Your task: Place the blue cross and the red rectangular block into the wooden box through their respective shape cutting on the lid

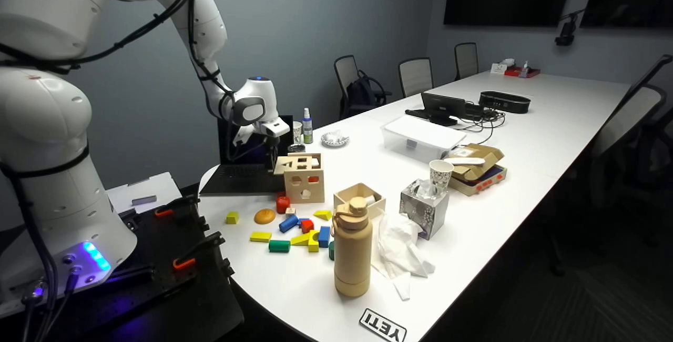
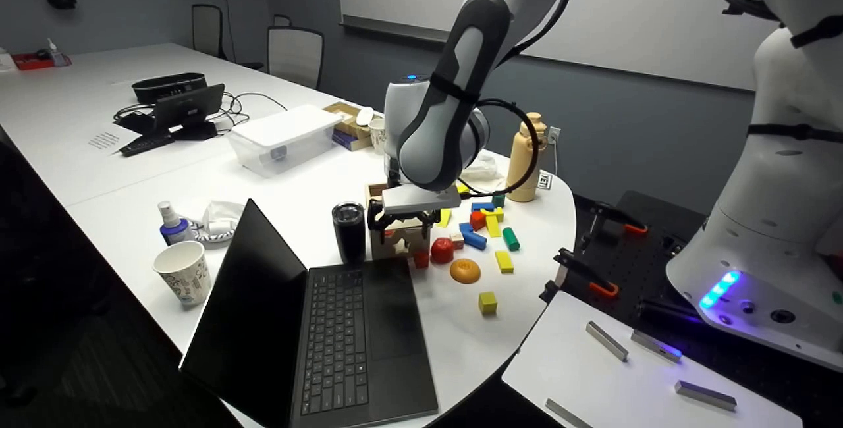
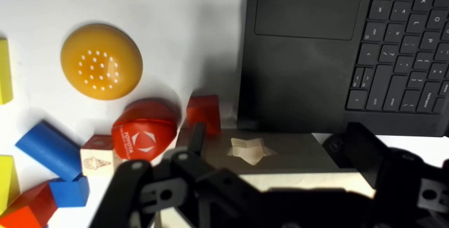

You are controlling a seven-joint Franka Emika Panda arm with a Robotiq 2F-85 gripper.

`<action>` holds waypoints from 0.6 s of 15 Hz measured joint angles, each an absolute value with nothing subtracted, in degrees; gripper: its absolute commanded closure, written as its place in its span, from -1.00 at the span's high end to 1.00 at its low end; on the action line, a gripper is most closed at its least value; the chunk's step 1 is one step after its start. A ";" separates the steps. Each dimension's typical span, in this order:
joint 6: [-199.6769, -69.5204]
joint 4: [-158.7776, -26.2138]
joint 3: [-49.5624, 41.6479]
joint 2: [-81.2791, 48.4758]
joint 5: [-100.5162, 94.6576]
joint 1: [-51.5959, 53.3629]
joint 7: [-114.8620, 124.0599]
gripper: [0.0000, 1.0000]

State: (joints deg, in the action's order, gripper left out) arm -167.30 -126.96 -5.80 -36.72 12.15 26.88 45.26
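Note:
The pale wooden box (image 1: 315,194) stands beside the laptop in both exterior views; its wall with a star hole (image 2: 385,248) faces the laptop and shows in the wrist view (image 3: 298,156). The lid (image 1: 280,167) lies on top and juts out past that wall. My gripper (image 2: 403,217) is over the jutting side with its fingers wide apart and open (image 3: 277,140); whether they touch the lid is hidden. A red block (image 3: 203,108) rests at the foot of the star wall. Something red shows through a box hole. The blue cross is not in view.
The laptop (image 2: 365,349) and a black tumbler (image 2: 349,234) stand close to the box. A red apple-shaped ball (image 3: 143,133), an orange dome (image 3: 101,61), a blue cylinder (image 3: 49,151) and several coloured blocks lie nearby. A tan bottle (image 1: 353,250) stands farther off.

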 measured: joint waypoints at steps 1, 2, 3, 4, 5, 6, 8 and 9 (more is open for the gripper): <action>-167.30 -126.75 -6.09 -36.78 11.72 26.89 45.26 1.00; -167.30 -126.53 -6.39 -36.84 11.38 26.89 45.26 1.00; -167.30 -126.31 -6.73 -36.90 11.10 26.90 45.26 1.00; -167.30 -126.01 -7.08 -37.00 10.75 26.90 45.26 1.00; -167.30 -125.63 -7.40 -37.15 10.37 26.88 45.26 1.00; -167.30 -125.28 -7.61 -37.32 10.11 26.82 45.26 1.00; -167.30 -124.71 -7.94 -37.62 9.85 26.76 45.26 1.00; -167.30 -124.40 -8.05 -37.82 9.80 26.74 45.26 1.00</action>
State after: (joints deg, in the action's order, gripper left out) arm -167.30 -124.40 -8.05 -37.82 9.80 26.74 45.26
